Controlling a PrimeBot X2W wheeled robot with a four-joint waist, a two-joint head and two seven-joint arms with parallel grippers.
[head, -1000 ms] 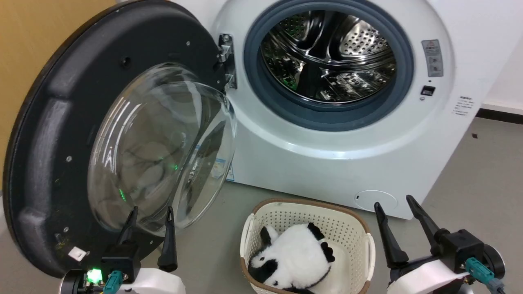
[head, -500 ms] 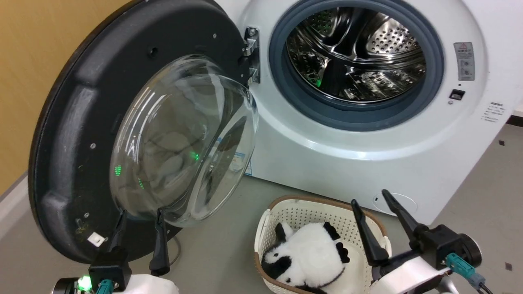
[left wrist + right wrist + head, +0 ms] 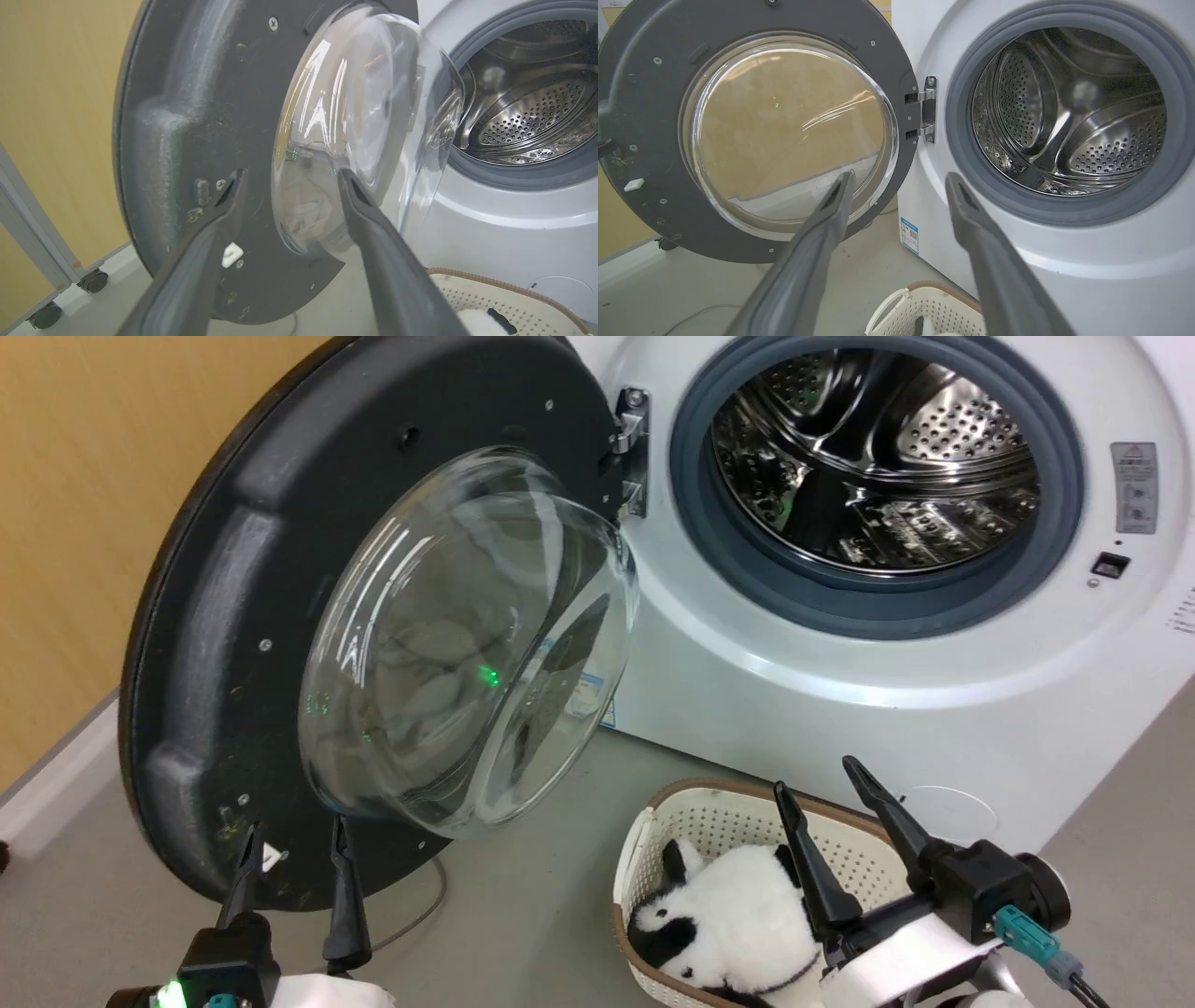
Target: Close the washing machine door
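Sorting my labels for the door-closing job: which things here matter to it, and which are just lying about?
Job: washing machine door, open wide; washing machine; left tool, open, facing the door.
Lying about: cream laundry basket; plush panda inside it; thin grey cable.

Cream basket (image 3: 658,821) holds panda plush (image 3: 738,919); yellow wall (image 3: 84,523).

The head view's upper edge cuts the top of the washing machine door (image 3: 215,644), and its right edge cuts the washing machine (image 3: 840,709). The print on the grey label (image 3: 1132,487) and on the blue sticker (image 3: 909,235) is too small to read. The right gripper (image 3: 812,773) (with its pale forearm) covers part of the plush toy (image 3: 728,915), and the basket (image 3: 691,821) runs out at the bottom edge.
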